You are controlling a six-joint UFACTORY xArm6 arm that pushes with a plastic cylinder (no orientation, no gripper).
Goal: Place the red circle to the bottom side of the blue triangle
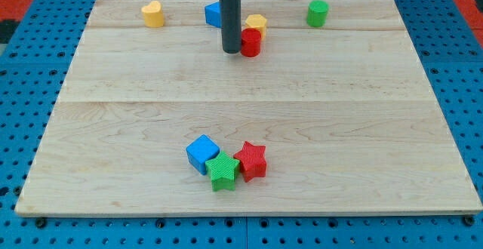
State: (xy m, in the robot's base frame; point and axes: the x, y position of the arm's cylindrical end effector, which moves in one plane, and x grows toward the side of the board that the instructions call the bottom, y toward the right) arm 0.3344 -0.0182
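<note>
The red circle (251, 42) is a short red cylinder near the view's top centre of the wooden board (136, 121). My tip (231, 51) stands touching or almost touching its left side. The blue triangle (213, 13) lies just above and left of the tip, partly hidden behind the rod. A yellow block (256, 23) sits right above the red circle, touching it or nearly so.
A yellow heart (153, 13) lies at the top left and a green cylinder (318, 13) at the top right. Near the bottom centre a blue cube (202, 153), a green star (223, 171) and a red star (251, 161) cluster together.
</note>
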